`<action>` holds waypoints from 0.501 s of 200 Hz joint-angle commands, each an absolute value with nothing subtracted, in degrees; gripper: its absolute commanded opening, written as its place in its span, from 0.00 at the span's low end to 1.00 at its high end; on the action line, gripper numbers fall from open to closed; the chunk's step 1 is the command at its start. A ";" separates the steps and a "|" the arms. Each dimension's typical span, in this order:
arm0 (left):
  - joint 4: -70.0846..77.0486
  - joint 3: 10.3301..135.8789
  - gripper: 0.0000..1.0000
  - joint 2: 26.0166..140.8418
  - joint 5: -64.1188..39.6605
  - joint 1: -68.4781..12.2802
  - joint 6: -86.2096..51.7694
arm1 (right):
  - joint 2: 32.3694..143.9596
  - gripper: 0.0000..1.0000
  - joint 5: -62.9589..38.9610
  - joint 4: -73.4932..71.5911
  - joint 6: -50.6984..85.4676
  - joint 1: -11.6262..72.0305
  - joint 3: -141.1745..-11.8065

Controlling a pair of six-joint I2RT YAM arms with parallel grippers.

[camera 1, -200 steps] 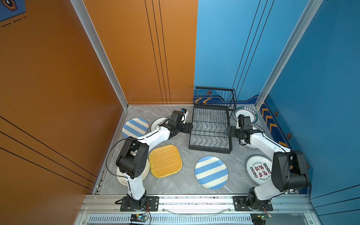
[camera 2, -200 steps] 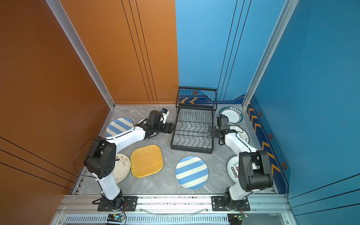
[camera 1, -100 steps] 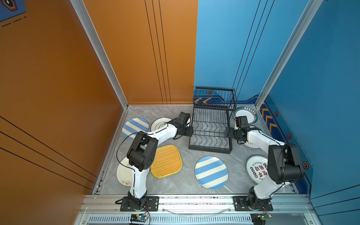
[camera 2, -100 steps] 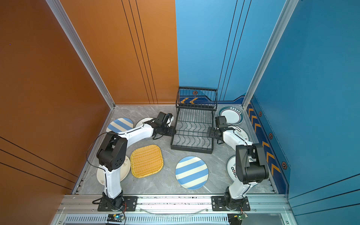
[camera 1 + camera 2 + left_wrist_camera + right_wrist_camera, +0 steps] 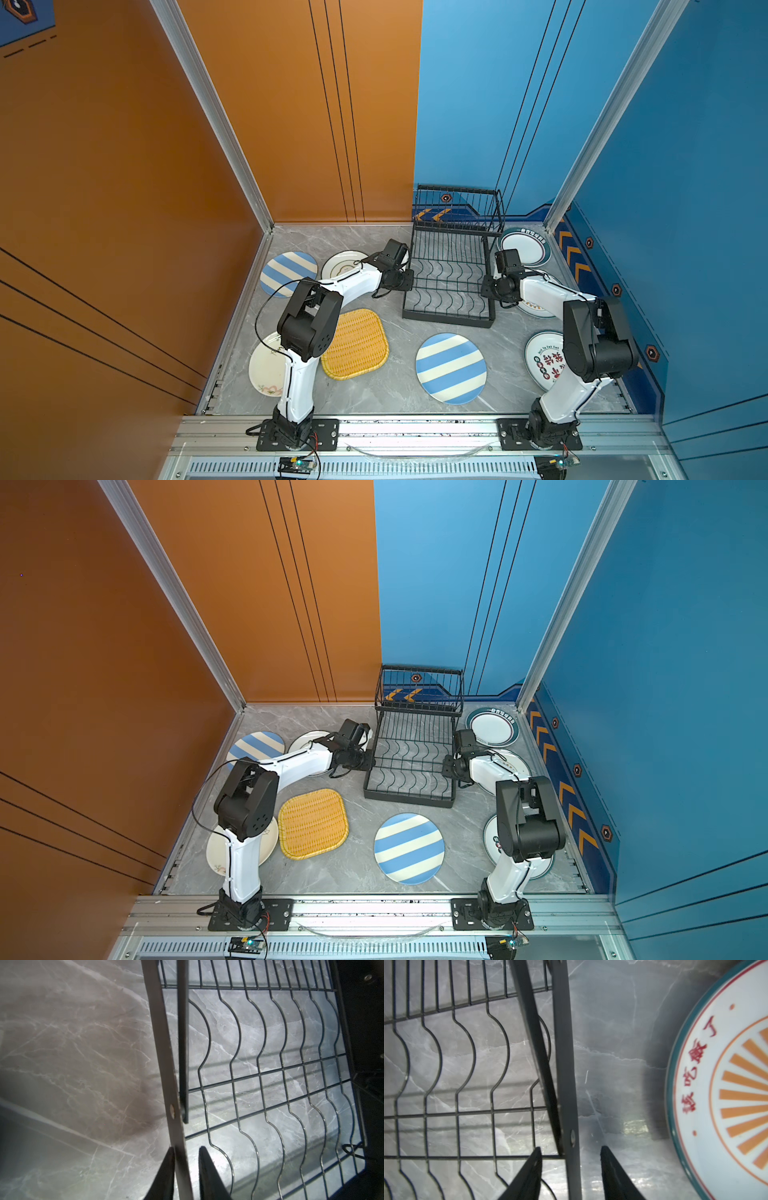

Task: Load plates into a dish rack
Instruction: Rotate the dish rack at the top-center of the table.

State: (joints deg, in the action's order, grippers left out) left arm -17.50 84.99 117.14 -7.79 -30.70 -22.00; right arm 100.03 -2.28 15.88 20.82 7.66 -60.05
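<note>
Inspecting the dish rack [image 5: 451, 286]: it stands on the surface [image 5: 332, 239] between my two sets of jaws. Left jaws straddle its side bar [image 5: 166, 1064], nearly closed, one finger [image 5: 164, 1176] touching; I cannot confirm a firm grip. Right jaws stand open astride the opposite bar [image 5: 566, 1064]. A teal-rimmed plate [image 5: 726, 1095] lies flat outboard of the right jaws.

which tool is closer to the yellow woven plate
Left. The left tool sits at the left edge of the dish rack, a short way beyond the yellow woven plate; the right tool is at the rack's opposite edge, with the whole rack between it and the plate.
</note>
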 commanded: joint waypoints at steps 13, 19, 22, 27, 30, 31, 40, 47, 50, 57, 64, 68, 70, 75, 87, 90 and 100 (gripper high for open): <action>-19.41 83.03 0.12 116.86 -7.93 -30.64 -22.67 | 101.34 0.32 -2.57 16.06 20.52 8.83 -62.37; -19.40 82.53 0.10 116.61 -7.95 -30.59 -22.78 | 101.55 0.29 -2.55 16.07 20.41 8.96 -62.60; -19.41 82.34 0.08 116.49 -7.96 -30.54 -22.89 | 101.73 0.28 -2.49 16.08 20.39 9.01 -62.65; -19.42 81.95 0.06 116.30 -7.85 -30.56 -23.06 | 101.97 0.25 -2.52 16.02 20.31 9.17 -62.82; -19.42 81.59 0.05 116.12 -7.80 -30.58 -23.11 | 102.05 0.24 -2.51 16.08 20.24 9.29 -62.88; -19.42 81.53 0.05 116.07 -7.81 -30.58 -23.16 | 102.14 0.24 -2.53 16.04 20.23 9.30 -62.91; -19.42 80.68 0.01 115.56 -7.74 -30.46 -23.47 | 102.41 0.20 -2.53 16.05 20.09 9.53 -63.23; -19.42 79.94 0.00 115.12 -7.71 -30.45 -23.71 | 102.72 0.17 -2.52 16.07 19.98 9.66 -63.55; -19.42 79.59 0.00 114.91 -7.59 -30.39 -23.80 | 102.78 0.15 -2.48 16.09 19.91 9.82 -63.67; -19.38 78.96 0.00 114.35 -7.33 -30.41 -24.04 | 103.06 0.12 -2.53 16.03 19.79 10.03 -64.01; -19.42 78.17 0.00 113.81 -7.08 -30.37 -24.24 | 103.47 0.09 -2.54 16.08 19.63 10.24 -64.32; -19.38 77.82 0.00 113.49 -7.03 -30.41 -24.34 | 103.61 0.07 -2.55 16.12 19.52 10.42 -64.61; -19.39 77.62 0.00 113.30 -6.90 -30.37 -24.41 | 103.80 0.06 -2.55 16.16 19.47 10.51 -64.76; -19.39 77.04 0.00 112.98 -6.73 -30.30 -24.56 | 104.08 0.03 -2.63 16.15 19.36 10.64 -65.06; -19.42 75.76 0.00 111.99 -6.39 -30.19 -24.91 | 104.87 0.00 -2.83 16.38 18.95 11.06 -66.20; -19.42 75.50 0.00 111.75 -6.22 -30.23 -24.98 | 105.19 0.00 -2.86 16.42 18.90 11.22 -66.37; -19.40 74.42 0.00 110.92 -5.85 -30.12 -25.37 | 106.00 0.00 -2.97 16.64 18.67 11.63 -67.46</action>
